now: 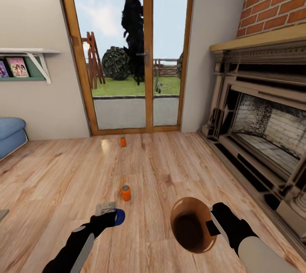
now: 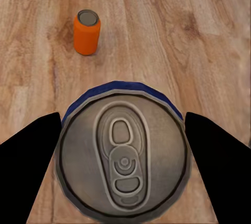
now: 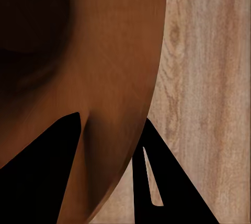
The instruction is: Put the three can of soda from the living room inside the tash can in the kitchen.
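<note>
Nearest the head camera, the left gripper was clamped on the blue soda can, low over the wood-plank floor. Its wrist view gave what the head view could not: the can's grey top with its pull tab facing the lens, a dark finger pressed on each side. Just beyond stood an upright orange can, shown in that wrist view as well, with bare planks all round it. A second orange can stood well farther off, close to the wood-framed glass doors. To the right, the right gripper held the trash can by its rim, the bin tipped so its orange-brown inside faced the camera. The right wrist view showed one finger inside the wall, the other outside. Along the floor's right edge ran the stone fireplace; a blue seat sat at the left edge, leaving the middle open.
</note>
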Available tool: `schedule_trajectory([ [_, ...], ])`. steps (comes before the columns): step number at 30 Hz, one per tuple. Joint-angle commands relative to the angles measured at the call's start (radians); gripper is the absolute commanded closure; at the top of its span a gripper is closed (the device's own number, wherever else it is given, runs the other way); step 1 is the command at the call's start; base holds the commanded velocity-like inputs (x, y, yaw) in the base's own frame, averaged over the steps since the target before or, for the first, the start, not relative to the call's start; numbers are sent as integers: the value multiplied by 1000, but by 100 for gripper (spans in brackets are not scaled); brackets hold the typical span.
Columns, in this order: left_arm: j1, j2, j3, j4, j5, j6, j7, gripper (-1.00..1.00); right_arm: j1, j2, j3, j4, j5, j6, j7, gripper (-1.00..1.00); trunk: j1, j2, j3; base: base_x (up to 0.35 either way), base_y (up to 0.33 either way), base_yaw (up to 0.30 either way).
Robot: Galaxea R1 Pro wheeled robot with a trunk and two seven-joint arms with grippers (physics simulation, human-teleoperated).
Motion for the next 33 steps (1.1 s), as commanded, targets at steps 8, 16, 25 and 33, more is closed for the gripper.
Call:
schedule_trajectory([
  [8, 46, -5, -3, -201, -1, 104, 2, 100, -1, 13, -1, -1, -6, 5, -6, 100, -31, 56, 25, 0, 0, 0],
  [16, 86, -5, -5, -298, 0, 143, -1, 100, -5, 18, -4, 0, -6, 12, -15, 100, -61, 112, 50, 0, 0, 0],
  [25, 153, -3, -6, -437, 0, 195, -5, 100, -53, 43, -5, 87, -4, 13, -19, 100, -96, 175, 78, 0, 0, 0],
  [33, 181, 0, -8, -512, 1, 229, -6, 100, -87, 56, -5, 143, -2, 12, -29, 100, -127, 231, 103, 0, 0, 0],
])
